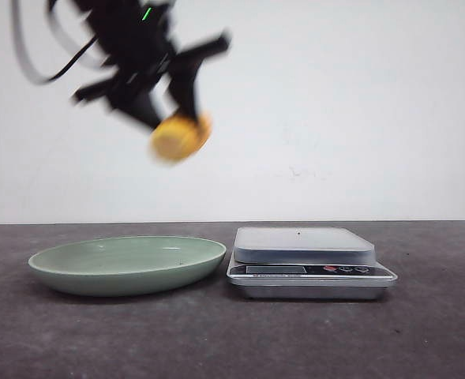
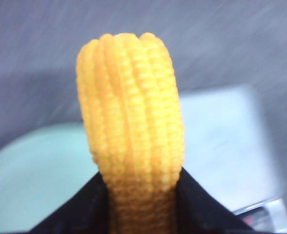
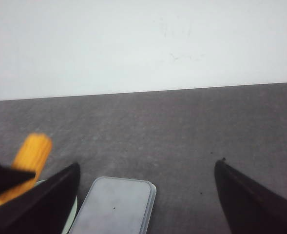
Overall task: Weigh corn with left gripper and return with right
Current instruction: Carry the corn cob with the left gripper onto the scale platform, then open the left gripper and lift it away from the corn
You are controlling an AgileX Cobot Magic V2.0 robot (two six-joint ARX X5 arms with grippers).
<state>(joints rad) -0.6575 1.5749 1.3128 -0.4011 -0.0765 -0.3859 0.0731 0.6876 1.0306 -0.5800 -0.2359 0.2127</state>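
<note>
**Inspector A:** Front view is showing the left gripper (image 1: 173,118) hanging high above the worktop, over the right part of the green plate (image 1: 74,268). It is blurring heavily. The corn (image 1: 180,136) is sitting at its tip, well clear of everything below.

**Inspector B:** Is the claw actually pinching the cob?

**Inspector A:** Yes. In the left wrist view the two black fingers (image 2: 80,214) are pressing against both sides of the corn (image 2: 131,112), with the ridged kernel rows sticking out beyond them. Behind the cob, the plate (image 2: 31,180) and the pale platform of the kitchen scale (image 2: 226,146) are showing out of focus.

**Inspector B:** Where are the plate and scale lying?

**Inspector A:** The plate is resting toward the left of the dark worktop (image 1: 216,339), and the kitchen scale (image 1: 307,260) is standing just beside it, near the middle, its display facing the front edge. Whether the two are touching, I cannot tell.

**Inspector B:** And the right gripper?

**Inspector A:** In the right wrist view the right gripper (image 3: 145,195) is holding its fingers (image 3: 245,200) spread wide, gripping nothing. The scale's platform (image 3: 116,204) is lying between them, and the corn (image 3: 28,161) is appearing beyond the one finger, in the left claw's grasp. The right arm is not appearing in the front view.
</note>
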